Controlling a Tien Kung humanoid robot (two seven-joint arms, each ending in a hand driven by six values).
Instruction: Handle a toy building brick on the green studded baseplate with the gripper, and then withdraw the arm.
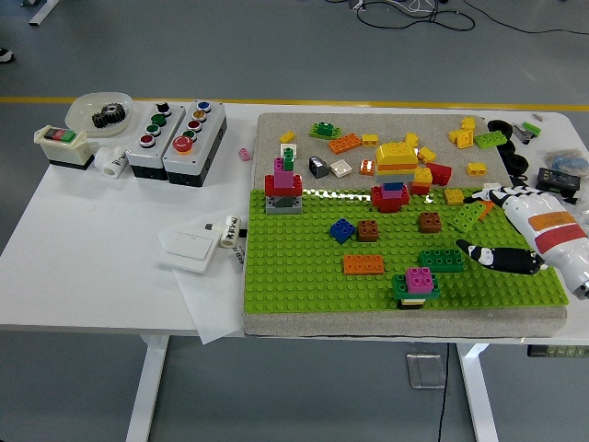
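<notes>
The green studded baseplate lies on a grey mat and carries several bricks. My right hand reaches in from the right edge, over the plate's right side, open. Its black thumb points left toward a dark green brick without touching it. The fingers hover well above a tilted light green brick, and they hold nothing. A magenta brick on a dark green stack stands near the front edge. The left arm is out of view.
An orange brick, a blue brick, two brown bricks and a red and grey tower stand on the plate. Loose bricks lie on the mat behind. Button boxes and a white switch sit to the left.
</notes>
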